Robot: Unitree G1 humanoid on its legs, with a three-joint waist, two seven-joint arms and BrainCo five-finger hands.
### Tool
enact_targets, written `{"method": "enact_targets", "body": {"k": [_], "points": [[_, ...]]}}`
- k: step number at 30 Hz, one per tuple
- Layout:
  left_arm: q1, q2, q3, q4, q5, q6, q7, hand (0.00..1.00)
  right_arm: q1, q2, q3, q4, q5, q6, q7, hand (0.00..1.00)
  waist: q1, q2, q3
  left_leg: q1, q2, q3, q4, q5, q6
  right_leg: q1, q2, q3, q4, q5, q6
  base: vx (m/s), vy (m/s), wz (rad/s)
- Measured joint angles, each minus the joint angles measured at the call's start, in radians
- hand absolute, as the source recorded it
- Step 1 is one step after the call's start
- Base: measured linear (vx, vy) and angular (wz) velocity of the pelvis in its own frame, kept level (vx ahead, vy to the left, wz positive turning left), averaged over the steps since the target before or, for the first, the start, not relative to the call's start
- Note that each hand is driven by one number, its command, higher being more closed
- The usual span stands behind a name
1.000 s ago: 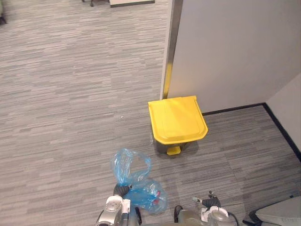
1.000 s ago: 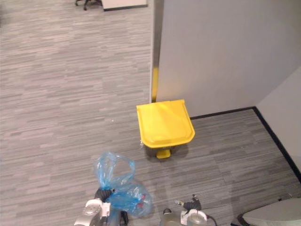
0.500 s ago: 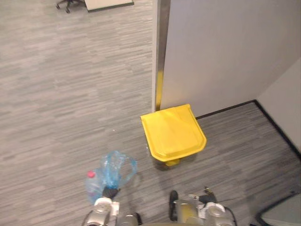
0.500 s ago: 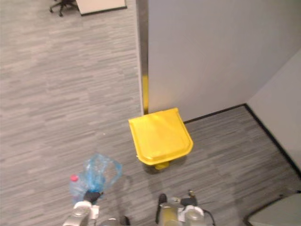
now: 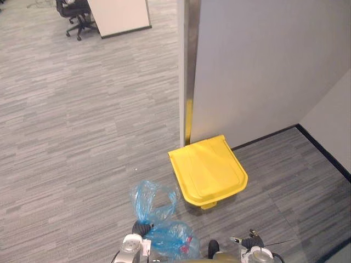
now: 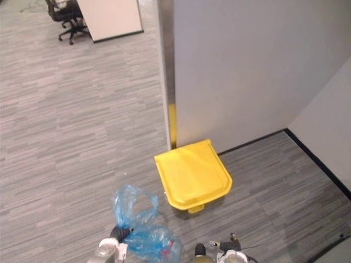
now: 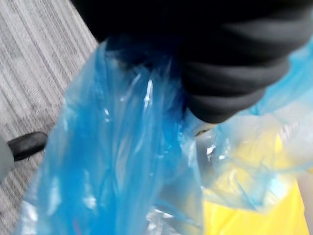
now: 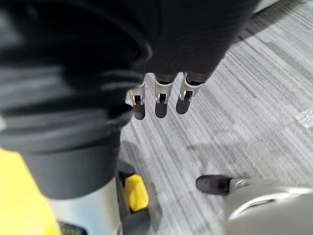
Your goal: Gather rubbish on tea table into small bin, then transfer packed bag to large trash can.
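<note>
Blue rubbish bag (image 5: 167,238) hangs from my left robot hand (image 5: 141,227), which is clenched round its neck, near the closed yellow-lidded trash can (image 5: 208,172). My right robot hand (image 8: 161,100) is released, fingers straight, holding nothing.

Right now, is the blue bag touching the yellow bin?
Apart. Right eye view shows carpet between the blue bag and the yellow bin.
</note>
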Motion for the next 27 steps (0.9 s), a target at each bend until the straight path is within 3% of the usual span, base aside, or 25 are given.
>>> {"method": "enact_targets", "body": {"k": [3, 6, 9, 14, 17, 22, 23, 24, 25, 27], "points": [[0.021, 0.022, 0.0, 0.0, 0.001, 0.005, 0.001, 1.0, -0.002, 0.03, 0.005, 0.001, 0.0, 0.003, 0.003, 0.0, 0.018, -0.033, 0.001, -0.005, -0.007, 0.001, 0.0, -0.001, 0.001, -0.01, -0.006, 0.007, 0.0, 0.0, 0.0, -0.07, 0.028, -0.05], [0.027, 0.023, 0.001, -0.001, 0.0, 0.005, 0.012, 1.0, -0.016, 0.017, 0.005, 0.001, -0.001, 0.003, 0.002, 0.0, 0.02, -0.033, 0.007, -0.034, 0.0, 0.003, 0.026, -0.007, 0.011, -0.067, -0.007, 0.013, 0.072, -0.013, 0.009, -0.08, -0.007, -0.08], [0.026, 0.038, 0.001, -0.004, -0.002, 0.005, 0.021, 1.0, -0.022, 0.015, 0.017, 0.001, -0.001, 0.005, 0.0, 0.0, 0.017, -0.036, 0.015, -0.048, -0.002, 0.0, 0.059, -0.017, 0.018, -0.137, -0.025, 0.019, 0.231, -0.077, 0.011, -0.13, -0.024, 0.07], [0.025, 0.039, 0.003, -0.019, -0.002, 0.001, 0.024, 1.0, -0.022, 0.015, 0.032, 0.001, -0.002, 0.005, 0.0, 0.0, 0.016, -0.037, 0.016, -0.049, -0.008, -0.016, 0.066, -0.037, 0.021, -0.137, -0.034, 0.008, 0.24, -0.1, 0.007, -0.13, -0.017, 0.04], [0.031, 0.039, 0.004, -0.019, -0.002, 0.001, 0.024, 1.0, -0.022, 0.016, 0.032, 0.001, -0.002, 0.006, 0.0, 0.0, 0.019, -0.053, 0.023, -0.053, -0.009, -0.016, 0.069, -0.041, 0.023, -0.137, -0.035, 0.01, 0.238, -0.097, 0.008, -0.12, -0.001, -0.05], [0.051, 0.035, 0.0, -0.017, -0.002, 0.006, 0.015, 1.0, -0.027, 0.014, 0.032, 0.001, -0.001, 0.006, -0.001, 0.0, 0.017, -0.086, 0.035, -0.048, -0.026, -0.001, 0.107, -0.084, 0.032, -0.196, -0.079, 0.022, 0.393, -0.141, 0.037, -0.05, 0.01, -0.1], [0.047, 0.034, 0.0, -0.017, -0.002, 0.006, 0.015, 1.0, -0.028, 0.013, 0.028, -0.002, 0.001, 0.006, -0.001, 0.0, 0.014, -0.084, 0.038, -0.032, -0.024, -0.007, 0.106, -0.088, 0.038, -0.202, -0.089, 0.002, 0.428, -0.135, 0.05, 0.04, 0.031, 0.05], [0.041, 0.03, 0.0, -0.018, -0.002, 0.006, 0.016, 1.0, -0.036, 0.009, 0.022, -0.008, 0.001, 0.004, -0.001, 0.0, 0.009, -0.077, 0.049, -0.014, -0.015, -0.011, 0.106, -0.09, 0.044, -0.235, -0.098, -0.022, 0.52, -0.115, 0.089, 0.05, 0.013, 0.07], [0.038, 0.017, 0.001, -0.018, -0.002, 0.006, 0.017, 1.0, -0.044, -0.004, 0.024, -0.013, -0.001, 0.006, -0.004, 0.0, -0.001, -0.052, 0.064, 0.007, 0.014, -0.015, 0.116, -0.1, 0.047, -0.269, -0.084, -0.053, 0.539, -0.133, 0.082, 0.07, 0.006, 0.02], [0.028, 0.018, 0.003, -0.018, -0.002, 0.006, 0.019, 1.0, -0.046, 0.005, 0.024, -0.027, -0.001, 0.006, -0.004, 0.0, 0.005, -0.045, 0.07, 0.024, 0.062, -0.014, 0.147, -0.131, 0.031, -0.3, -0.044, -0.076, 0.449, -0.119, 0.059, 0.11, -0.022, -0.01]]}}
